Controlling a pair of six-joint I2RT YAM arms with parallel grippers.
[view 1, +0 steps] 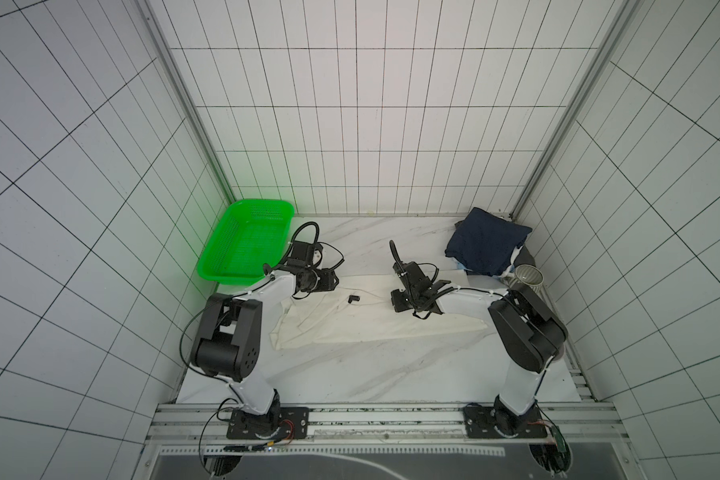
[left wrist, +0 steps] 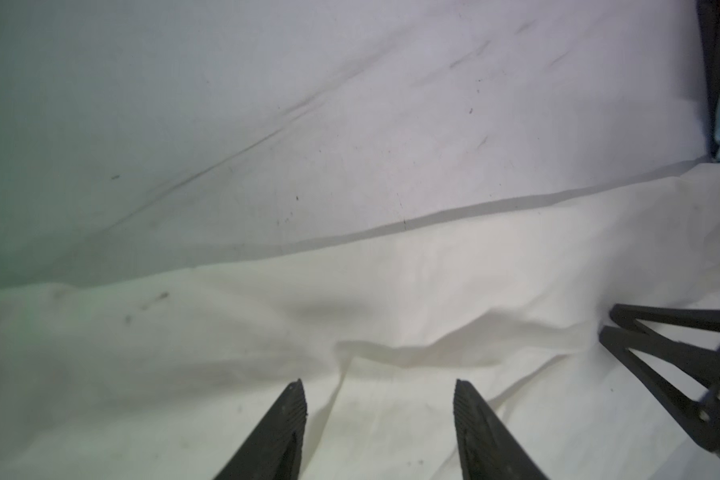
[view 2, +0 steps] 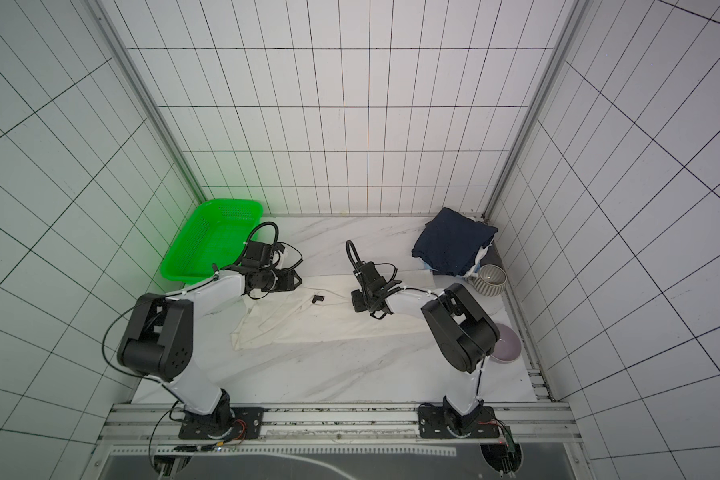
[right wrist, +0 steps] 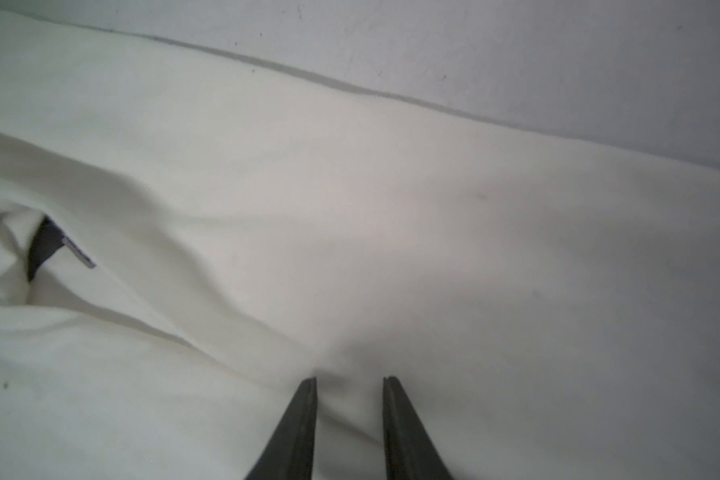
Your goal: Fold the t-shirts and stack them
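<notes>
Our left gripper hangs wide and empty over the cream-white t-shirt, spread rumpled on the desk. Our right gripper stands narrow around a pucker of it; whether it grips, we cannot tell. Light, limp cloth: we judge it best pinched at edges, both layers, or it will sag.

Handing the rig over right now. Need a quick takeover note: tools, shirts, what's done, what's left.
Left tool: open, low over the cream shirt, holding nothing.
Right tool: jaws narrow, cream cloth bunched between them; firm grip unclear.
Shirts: cream shirt lies spread and wrinkled mid-table. Folded stack is in the back right corner, navy shirt on top.
Done: stack folded.
Left: fold the cream shirt and add it to the stack.
</notes>
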